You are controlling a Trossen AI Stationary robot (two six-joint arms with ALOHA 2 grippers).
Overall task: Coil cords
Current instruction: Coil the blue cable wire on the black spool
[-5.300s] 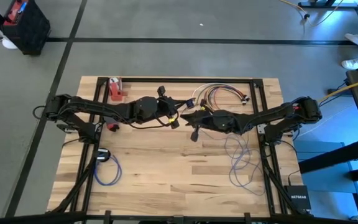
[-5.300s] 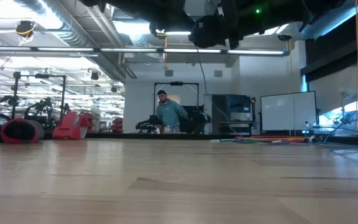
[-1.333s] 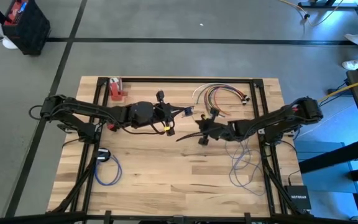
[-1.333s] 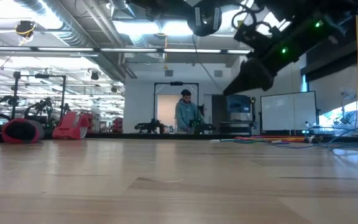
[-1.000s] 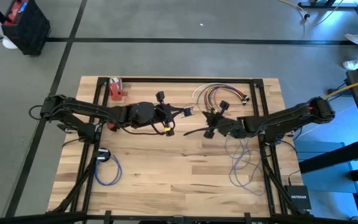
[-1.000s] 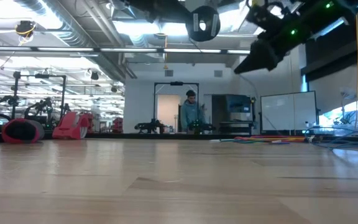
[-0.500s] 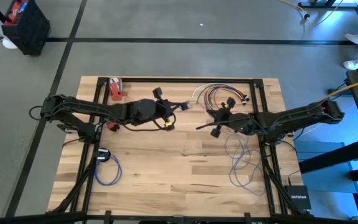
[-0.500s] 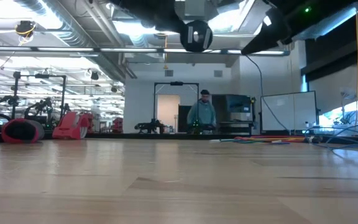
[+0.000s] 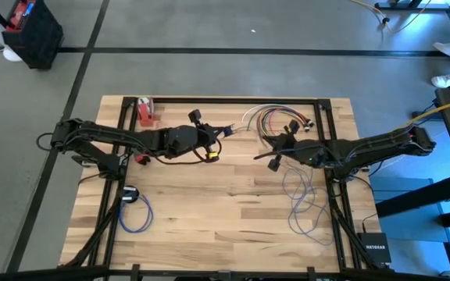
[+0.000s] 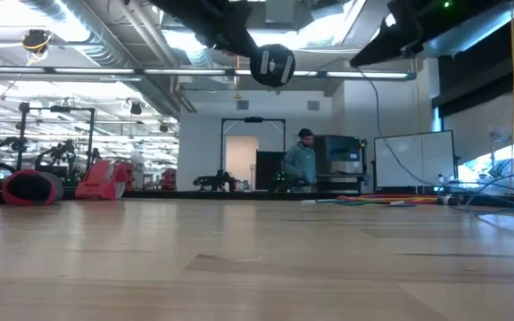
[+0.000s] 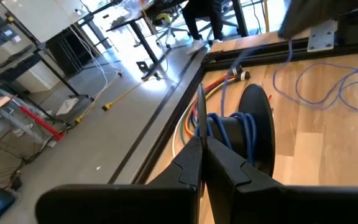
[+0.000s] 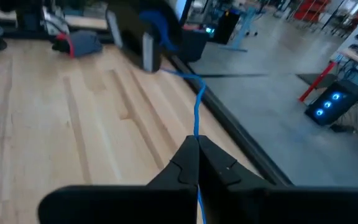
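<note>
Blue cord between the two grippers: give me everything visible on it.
The blue cord is thin, flexible and plastic-looking. One part is wound in several turns around a black spool that the shut left gripper holds. A single strand runs through the air to the shut right gripper, which pinches it. Past that gripper the cord hangs down to loose, uncoiled loops on the wooden table, on the right arm's side.

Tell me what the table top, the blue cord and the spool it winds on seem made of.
Table top: pale wood planks, visible grain, matt. Blue cord: thin and flexible, smooth coating, likely plastic-sheathed wire. Spool: black, smooth, probably plastic.
</note>
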